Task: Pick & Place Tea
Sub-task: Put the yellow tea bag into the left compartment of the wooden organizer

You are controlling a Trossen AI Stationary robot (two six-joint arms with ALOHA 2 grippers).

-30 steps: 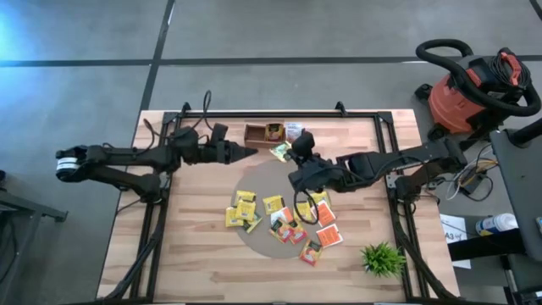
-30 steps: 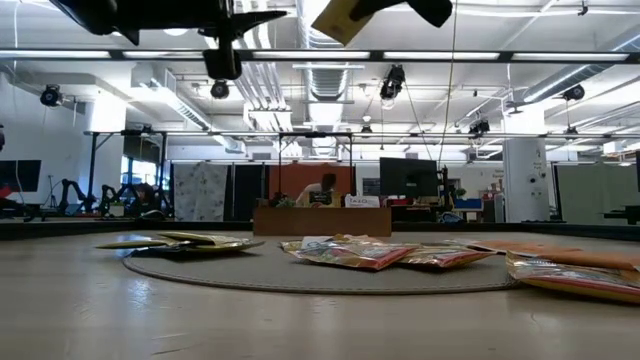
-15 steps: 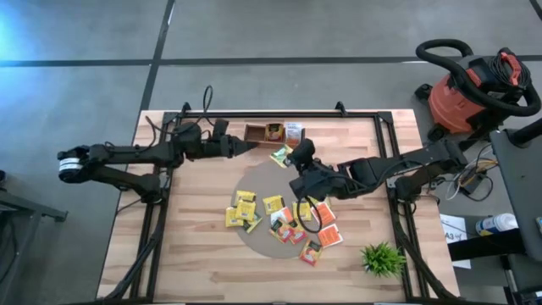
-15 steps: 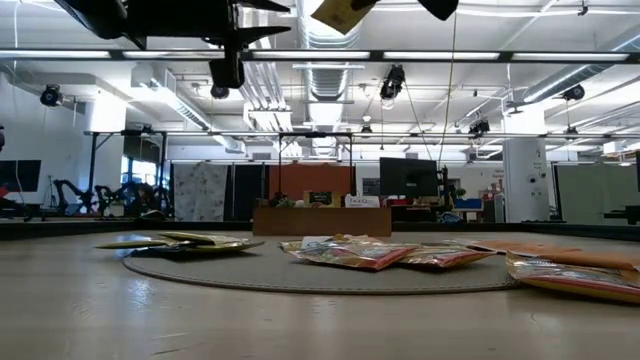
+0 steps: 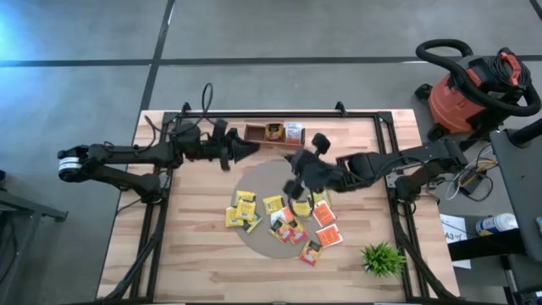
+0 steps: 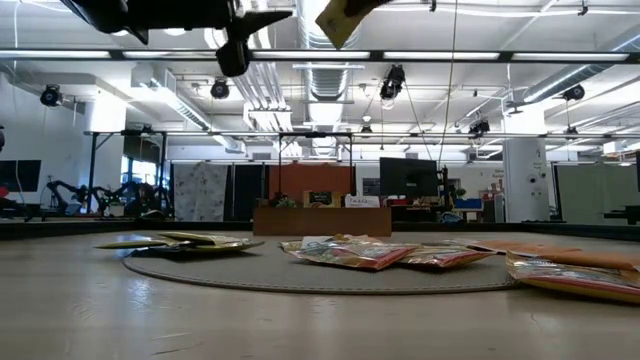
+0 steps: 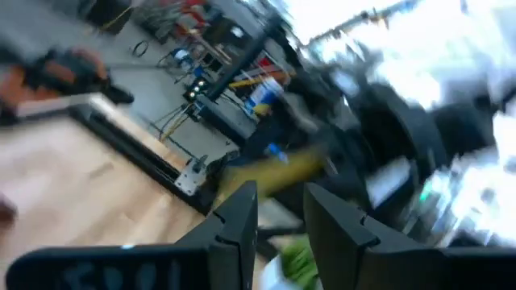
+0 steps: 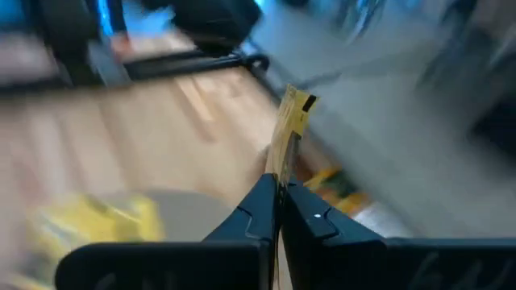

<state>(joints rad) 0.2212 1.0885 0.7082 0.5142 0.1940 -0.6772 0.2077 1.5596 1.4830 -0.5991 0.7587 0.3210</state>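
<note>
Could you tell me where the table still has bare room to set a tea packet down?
Bare wood lies left of the round mat, below the left arm, and along the table's near edge left of the plant. The mat's right half is crowded with packets, under the right gripper, which holds a yellow packet.

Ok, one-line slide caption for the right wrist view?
Right gripper shut on a yellow tea packet, held edge-on above the wooden table.
</note>
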